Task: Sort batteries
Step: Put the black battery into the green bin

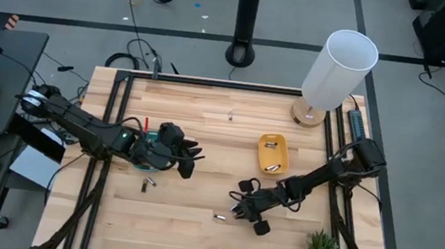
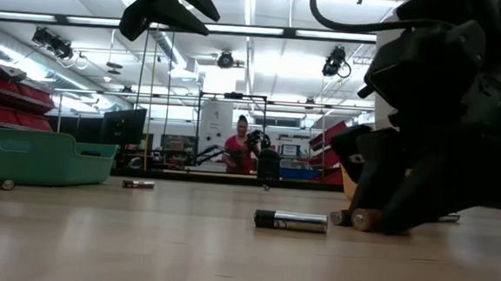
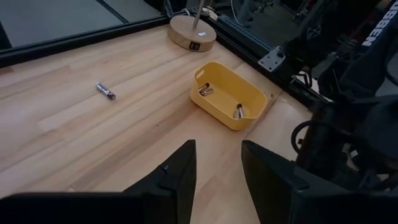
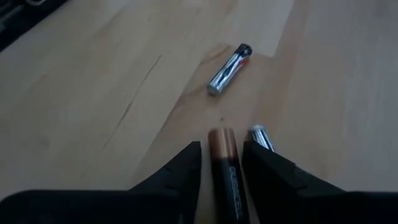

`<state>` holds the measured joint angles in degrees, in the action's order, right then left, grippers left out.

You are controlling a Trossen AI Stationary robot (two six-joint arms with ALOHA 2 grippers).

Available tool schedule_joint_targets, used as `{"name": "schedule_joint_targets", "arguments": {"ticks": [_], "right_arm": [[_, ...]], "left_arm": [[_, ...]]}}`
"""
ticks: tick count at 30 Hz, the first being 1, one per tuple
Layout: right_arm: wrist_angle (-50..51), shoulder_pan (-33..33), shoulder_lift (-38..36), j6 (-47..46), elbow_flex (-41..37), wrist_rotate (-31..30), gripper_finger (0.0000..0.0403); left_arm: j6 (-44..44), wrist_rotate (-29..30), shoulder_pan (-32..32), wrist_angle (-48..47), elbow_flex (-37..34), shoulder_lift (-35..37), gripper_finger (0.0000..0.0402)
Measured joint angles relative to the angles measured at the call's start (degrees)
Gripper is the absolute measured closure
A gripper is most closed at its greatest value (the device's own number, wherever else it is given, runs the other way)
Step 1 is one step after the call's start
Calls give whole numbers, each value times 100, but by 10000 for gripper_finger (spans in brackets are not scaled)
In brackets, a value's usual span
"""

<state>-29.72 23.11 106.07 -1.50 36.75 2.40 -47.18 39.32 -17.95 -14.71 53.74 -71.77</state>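
Wood table (image 1: 193, 223) w/ batteries (image 1: 219, 217), yellow tray (image 1: 273, 152), green tray (image 2: 45, 158), lamp (image 1: 331, 74)

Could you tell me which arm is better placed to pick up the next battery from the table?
The right. Its gripper is down at the table with a copper-topped battery between its fingers, two more lying close by. The left gripper hangs open by the green tray, nothing between its fingers.

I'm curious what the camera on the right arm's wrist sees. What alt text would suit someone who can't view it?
A copper-topped battery lies on the wooden table between the two dark fingers of the right gripper. A silver battery lies just beside one finger, and another silver battery with a dark end lies farther off.
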Motion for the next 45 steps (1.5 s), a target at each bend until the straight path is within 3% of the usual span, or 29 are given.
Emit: {"name": "schedule_joint_targets", "arguments": {"ticks": [7, 12, 20, 26, 33, 39, 45], "right_arm": [[-350, 0, 242, -188, 50, -88, 289], [-314, 0, 246, -197, 55, -73, 351], [-61, -4, 110, -575, 61, -2, 352], [565, -127, -613, -774, 22, -68, 352], [593, -611, -2119, -1430, 28, -482, 352], [-624, -1424, -3092, -1943, 40, -840, 352], [-863, -2108, -3172, -2730, 532, -838, 352]], "left_arm": [[-2, -57, -1, 2, 0, 1, 261], [0, -69, -1, -13, 0, 1, 261], [21, -161, 1, -16, 0, 1, 261], [-89, -987, -4, -275, 0, 1, 261], [241, -902, -13, -407, -2, -2, 261], [968, -692, 91, 532, -2, -31, 261], [1769, -955, 382, 2324, -2, -394, 261]]}}
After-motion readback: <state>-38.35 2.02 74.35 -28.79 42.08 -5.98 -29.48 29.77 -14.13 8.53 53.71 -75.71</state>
